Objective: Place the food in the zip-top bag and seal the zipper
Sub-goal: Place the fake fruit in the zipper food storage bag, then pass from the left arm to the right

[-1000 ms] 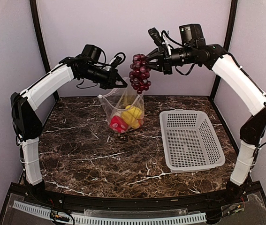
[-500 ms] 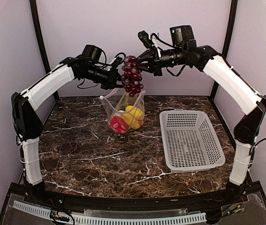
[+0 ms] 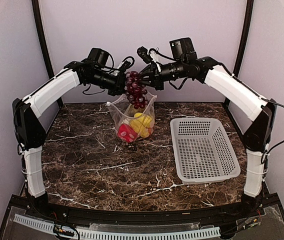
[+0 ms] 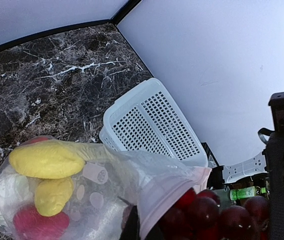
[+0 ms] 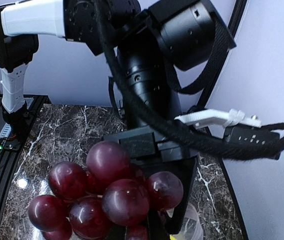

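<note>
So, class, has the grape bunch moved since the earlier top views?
Yes: the grape bunch shifted left, away from the white basket, now over the zip-top bag.

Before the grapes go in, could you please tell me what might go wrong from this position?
1. The right gripper holds the grape bunch very close to the left gripper; lowering could knock them together.
2. The zip-top bag is pinched at only one spot, so its floppy mouth may catch the bunch and spill it onto the table.
3. The added weight could pull the edge from that pinch.
</note>
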`<control>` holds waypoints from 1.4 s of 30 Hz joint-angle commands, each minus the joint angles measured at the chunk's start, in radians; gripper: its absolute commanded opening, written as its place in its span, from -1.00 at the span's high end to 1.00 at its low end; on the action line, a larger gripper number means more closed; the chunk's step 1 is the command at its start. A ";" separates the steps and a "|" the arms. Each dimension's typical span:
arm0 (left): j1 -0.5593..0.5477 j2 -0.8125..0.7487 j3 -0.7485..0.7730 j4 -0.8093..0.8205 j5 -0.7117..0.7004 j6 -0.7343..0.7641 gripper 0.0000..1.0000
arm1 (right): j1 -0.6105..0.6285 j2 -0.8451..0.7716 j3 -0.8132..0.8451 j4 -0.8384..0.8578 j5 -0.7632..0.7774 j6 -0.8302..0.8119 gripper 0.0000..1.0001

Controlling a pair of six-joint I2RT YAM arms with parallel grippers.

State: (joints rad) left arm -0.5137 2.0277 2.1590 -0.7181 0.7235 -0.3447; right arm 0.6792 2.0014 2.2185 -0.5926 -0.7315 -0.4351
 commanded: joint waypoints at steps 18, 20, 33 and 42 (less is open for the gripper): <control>0.007 -0.012 -0.026 0.012 0.022 0.001 0.99 | 0.057 -0.105 -0.167 0.074 0.355 -0.016 -0.07; 0.008 -0.012 -0.028 0.012 0.024 0.001 0.99 | 0.063 -0.151 -0.216 0.061 0.282 -0.049 -0.09; 0.011 -0.012 -0.040 0.035 0.030 -0.012 0.99 | 0.128 -0.213 -0.295 -0.194 0.212 -0.291 -0.02; 0.011 -0.012 -0.039 0.027 0.029 -0.014 0.99 | 0.231 -0.180 -0.355 -0.242 0.438 -0.404 -0.03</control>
State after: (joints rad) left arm -0.5079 2.0281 2.1315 -0.7033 0.7437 -0.3534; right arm 0.8684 1.7905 1.8996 -0.8013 -0.4248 -0.7715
